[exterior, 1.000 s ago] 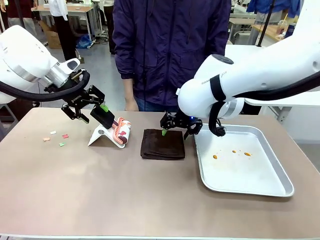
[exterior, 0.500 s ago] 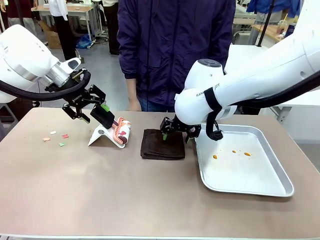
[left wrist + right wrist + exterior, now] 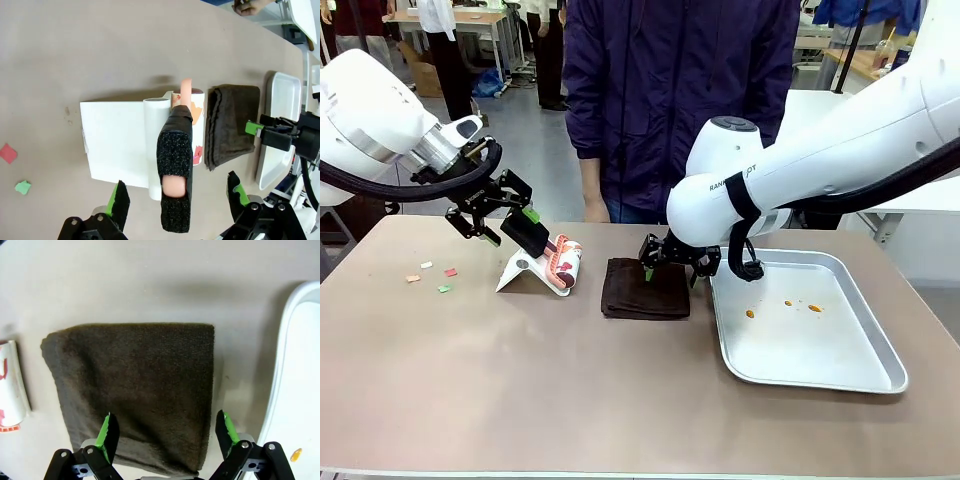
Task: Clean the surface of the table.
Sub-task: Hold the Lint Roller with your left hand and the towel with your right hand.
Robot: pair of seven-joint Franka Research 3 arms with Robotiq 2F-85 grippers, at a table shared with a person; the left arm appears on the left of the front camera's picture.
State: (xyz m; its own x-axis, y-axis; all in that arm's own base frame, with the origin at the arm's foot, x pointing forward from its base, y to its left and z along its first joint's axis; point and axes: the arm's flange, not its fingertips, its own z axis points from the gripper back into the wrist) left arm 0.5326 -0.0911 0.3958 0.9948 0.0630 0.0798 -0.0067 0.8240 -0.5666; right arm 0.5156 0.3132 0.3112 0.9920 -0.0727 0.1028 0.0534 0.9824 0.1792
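Note:
The brownish-tan table carries a folded dark brown cloth at its middle. My right gripper hovers open just over the cloth's far right part; in the right wrist view the green-padded fingers straddle the cloth's right edge. A lint roller with a black foam handle lies on a white stand. My left gripper stands open with a finger on either side of that handle, apart from it. Small coloured paper scraps lie on the table at the left.
A silver metal tray with several orange specks sits at the right, close to the cloth. A person in a dark jacket stands at the far edge. The near half of the table is free.
My right arm has lowered its gripper slightly over the cloth. The left arm and the lint roller have stayed put. The person shifted slightly right.

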